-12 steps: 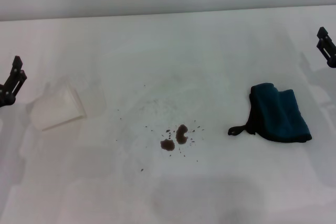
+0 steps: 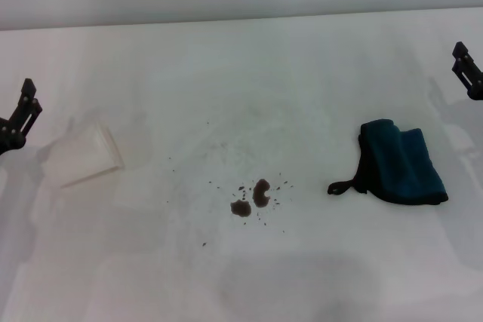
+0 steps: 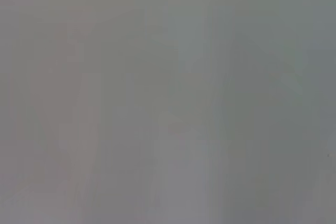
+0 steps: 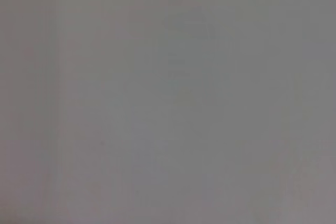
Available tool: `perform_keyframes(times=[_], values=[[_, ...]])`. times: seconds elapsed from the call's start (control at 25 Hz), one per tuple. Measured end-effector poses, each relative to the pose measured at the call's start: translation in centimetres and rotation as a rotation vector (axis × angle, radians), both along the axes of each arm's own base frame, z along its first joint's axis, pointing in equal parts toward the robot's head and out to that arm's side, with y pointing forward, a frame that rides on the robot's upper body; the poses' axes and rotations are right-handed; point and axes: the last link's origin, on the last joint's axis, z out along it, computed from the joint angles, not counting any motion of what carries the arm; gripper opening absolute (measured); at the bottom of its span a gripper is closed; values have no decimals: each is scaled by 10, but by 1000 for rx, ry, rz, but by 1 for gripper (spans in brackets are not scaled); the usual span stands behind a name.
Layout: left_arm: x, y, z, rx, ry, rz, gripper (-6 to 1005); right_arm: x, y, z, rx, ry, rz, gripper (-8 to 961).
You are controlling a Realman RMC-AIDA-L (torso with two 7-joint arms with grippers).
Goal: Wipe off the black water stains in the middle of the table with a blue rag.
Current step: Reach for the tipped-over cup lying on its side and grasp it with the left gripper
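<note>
Lay crumpled, soft and light, blue rag just inward of and nearer than right gripper, apart, best pinched at raised fold; black water stains farther inward on table; finger spacing indiscernible; left gripper parked opposite.

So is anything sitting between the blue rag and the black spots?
No. In the head view, only bare white table lies between the blue rag and the black water stains.

You see only the tips of both arms: the left gripper and right gripper are matte black, angular, blocky pieces with notched edges.
</note>
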Motion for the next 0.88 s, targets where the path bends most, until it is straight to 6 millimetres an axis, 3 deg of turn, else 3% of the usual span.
perform_keyframes(times=[0.32, 0.6, 0.88], values=[[3, 2, -2, -49, -5, -34, 878, 0, -2, -3, -7, 11, -4, 696], [4, 22, 5, -181, -59, -72, 878, 0, -2, -4, -9, 16, -6, 696], [11, 53, 37, -381, -105, -138, 878, -1, 0, -1, -3, 26, -1, 695]])
